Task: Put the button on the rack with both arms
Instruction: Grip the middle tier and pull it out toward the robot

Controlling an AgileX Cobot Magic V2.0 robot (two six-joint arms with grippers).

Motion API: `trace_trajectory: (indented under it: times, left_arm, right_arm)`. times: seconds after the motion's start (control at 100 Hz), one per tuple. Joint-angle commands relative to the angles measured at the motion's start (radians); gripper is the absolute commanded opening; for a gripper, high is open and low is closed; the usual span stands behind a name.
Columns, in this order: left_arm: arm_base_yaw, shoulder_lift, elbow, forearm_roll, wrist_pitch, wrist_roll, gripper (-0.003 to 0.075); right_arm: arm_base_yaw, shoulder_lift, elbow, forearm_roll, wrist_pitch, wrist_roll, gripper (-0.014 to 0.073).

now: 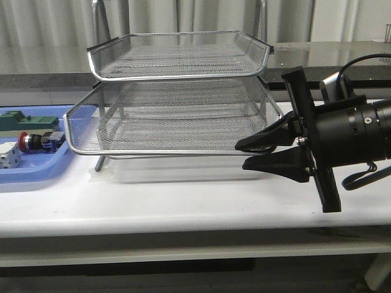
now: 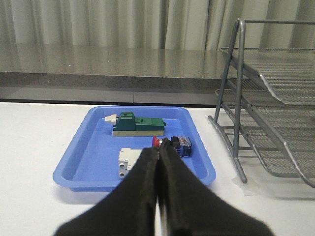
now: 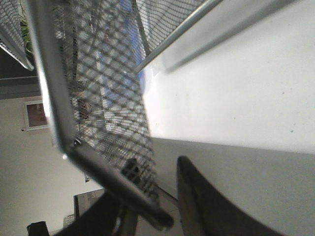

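Observation:
The button [image 1: 38, 140], with its red cap and blue end block, lies in the blue tray [image 1: 30, 176] at the left. It also shows in the left wrist view [image 2: 173, 145]. My left gripper [image 2: 158, 147] is shut and empty, its tips well away from the button; it is out of the front view. The rack [image 1: 177, 91] stands mid-table with its lower tray pulled forward. My right gripper [image 1: 242, 154] is open, one finger above and one below that tray's front rim [image 1: 183, 152] near its right corner. In the right wrist view the rim [image 3: 98, 169] passes between the right gripper's [image 3: 156, 172] fingers.
A green block [image 2: 139, 125] and a white cube [image 2: 126, 162] lie in the blue tray [image 2: 88, 142] beside the button. The rack's legs [image 2: 235, 137] stand right of the tray. A dark counter edge runs behind the table.

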Motion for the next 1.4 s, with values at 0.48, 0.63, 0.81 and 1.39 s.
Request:
trace_trajectory:
  times: [0.48, 0.63, 0.81, 1.39]
  left_arm:
    - [0.004, -0.032, 0.055, -0.008, -0.080, -0.003, -0.0021]
    - [0.004, -0.032, 0.055, -0.008, -0.080, -0.003, -0.0021]
    - [0.004, -0.032, 0.055, -0.008, -0.080, -0.003, -0.0021]
    - [0.004, -0.032, 0.055, -0.008, -0.080, -0.003, -0.0021]
  right_arm:
    - [-0.050, -0.189, 0.037, 0.091, 0.000, -0.048, 0.0361]
    - [-0.050, -0.191, 0.030, 0.091, 0.042, -0.049, 0.0361]
    - [-0.050, -0.191, 0.029, 0.091, 0.054, -0.049, 0.0361]
    - [-0.050, -0.299, 0.102, 0.090, -0.002, -0.043, 0.0316]
